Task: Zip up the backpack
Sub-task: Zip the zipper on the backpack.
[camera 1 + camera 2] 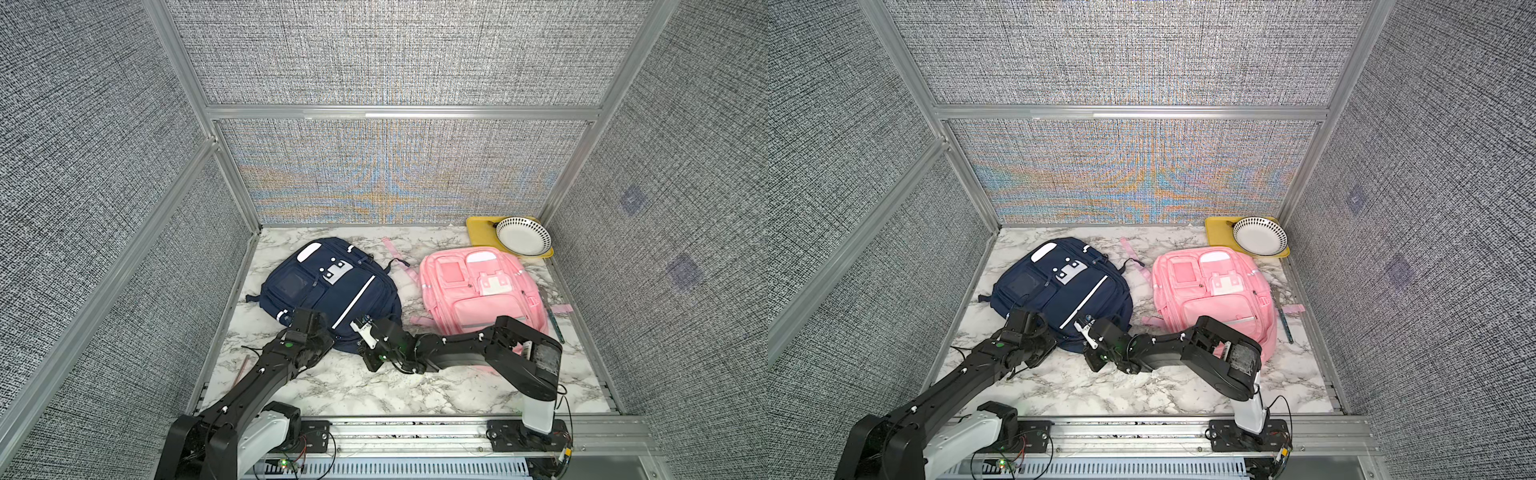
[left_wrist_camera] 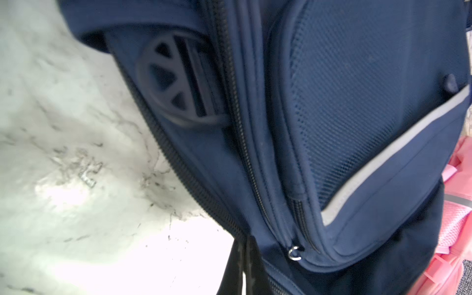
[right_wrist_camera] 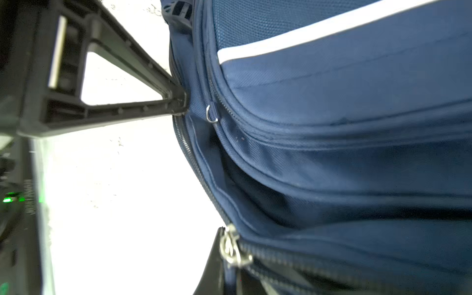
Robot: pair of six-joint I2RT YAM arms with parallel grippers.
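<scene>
Two claws work the near edge of the navy backpack [image 1: 332,286], and both are clenched. The left claw [image 3: 180,103] has its fingers drawn together to a point, the tips pinching the bag's edge right at the zipper track. The right claw [image 3: 228,259], a little to the left claw's right along the same edge, is closed on the metal zipper slider [image 3: 233,249], which sits at its fingertips. Between the two claws the teeth run closed; past the slider, away from the left claw, the track lies parted and the compartment gapes open. One small metal ring [image 3: 211,114] sits on a seam just beyond the left claw's tips. The navy backpack lies flat on the marble counter [image 1: 332,390], front up, stretching away from both claws toward the back wall. There are two backpacks in all. The pink backpack [image 1: 478,291] lies to the right claw's right, front up and apart from the navy one, its near edge hidden by the right arm's elbow in both top views. Farthest from the claws, past the pink backpack in the corner, sits one yellow tray [image 1: 478,232] carrying one white bowl [image 1: 523,236] with a dotted rim.
</scene>
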